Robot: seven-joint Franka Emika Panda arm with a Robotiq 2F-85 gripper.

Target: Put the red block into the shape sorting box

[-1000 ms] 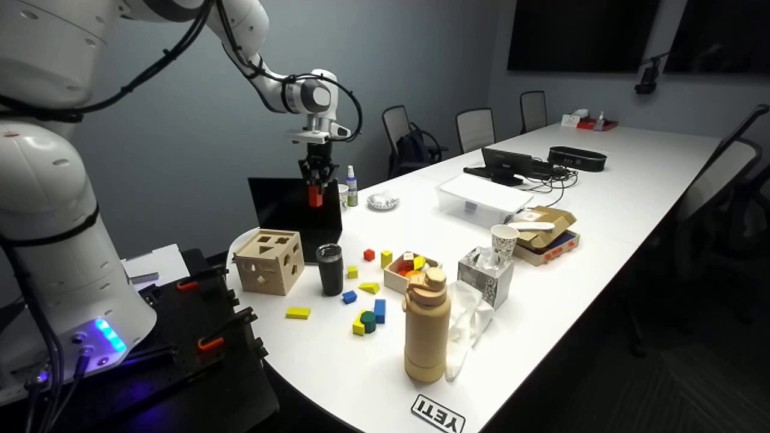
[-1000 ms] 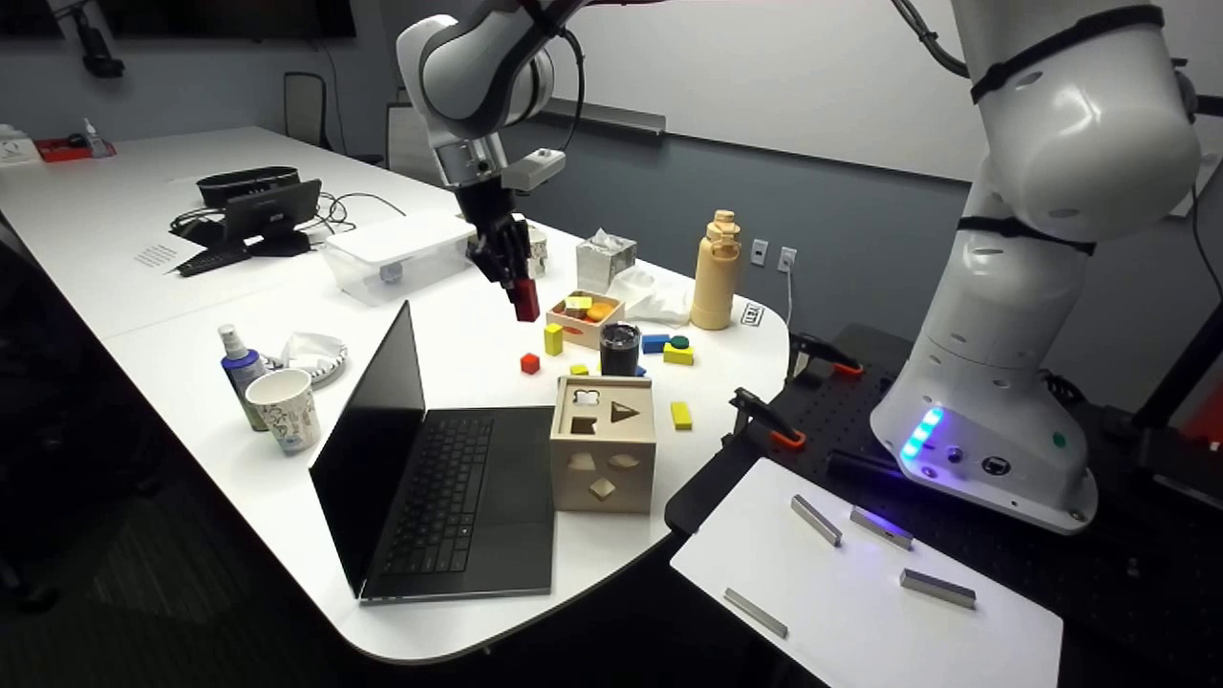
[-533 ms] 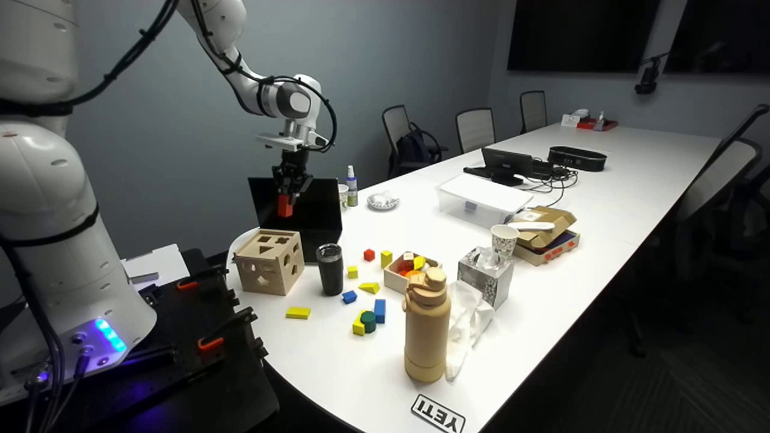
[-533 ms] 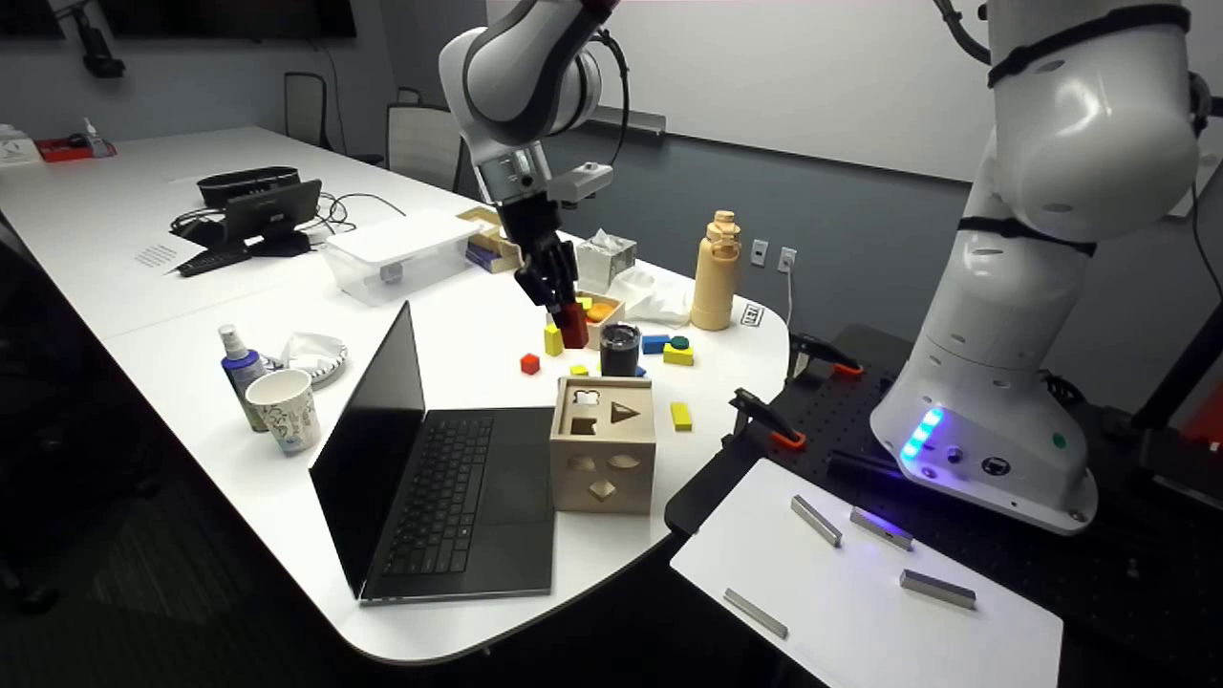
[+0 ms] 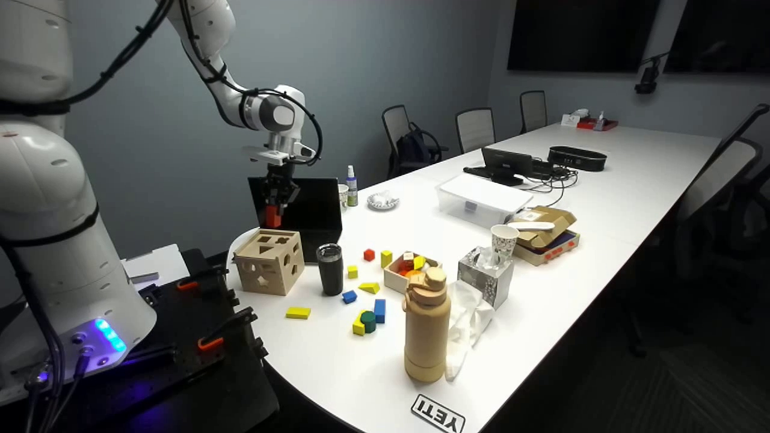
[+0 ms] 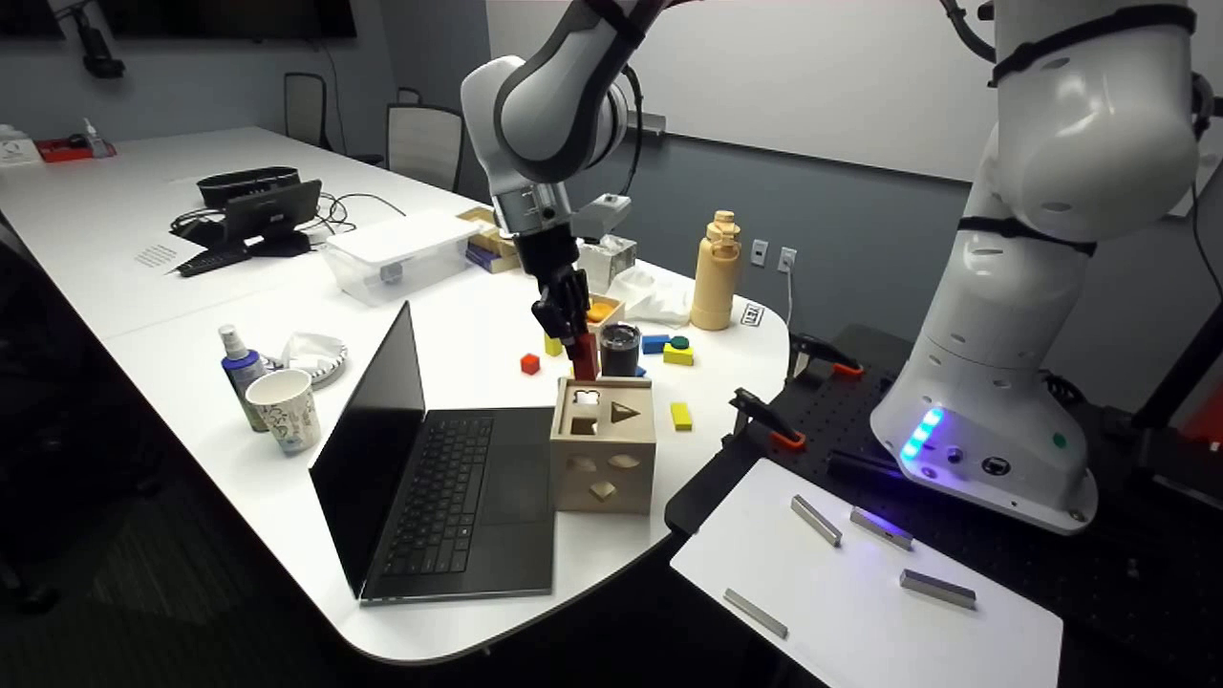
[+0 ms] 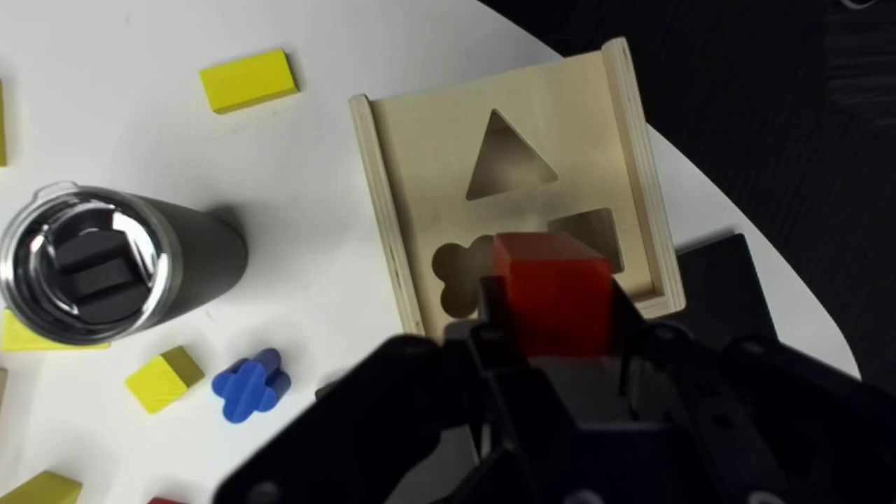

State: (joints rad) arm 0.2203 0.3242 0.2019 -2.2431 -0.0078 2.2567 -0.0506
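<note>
Well left of the jaws, as the wrist view runs, the tumbler (image 7: 126, 266) stands upright on the counter (image 7: 308, 168), likely an obstacle rather than part of the job. Nearer the jaws sits the blue piece (image 7: 250, 386), lobed like the clover hole (image 7: 462, 280), so it probably waits its own turn. Below the jaws rests the box (image 7: 483, 218), three shaped holes facing up, presumably so pieces can be dropped straight in. The red block (image 7: 553, 294) juts past the jaws' tips, above the box and in no hole yet; how high, I cannot judge. It seems gripped by one end so the free end can go in first. Beyond and slightly right of the jaws' tips, partly covered by the red block, is the square hole (image 7: 591, 234), the likely target, perhaps calling for a small shift that way. Farthest right, past the box, a corner of the laptop (image 7: 728, 287) shows. The jaws are drawn in on the red block, parted only by its width, one side against each flank.
</note>
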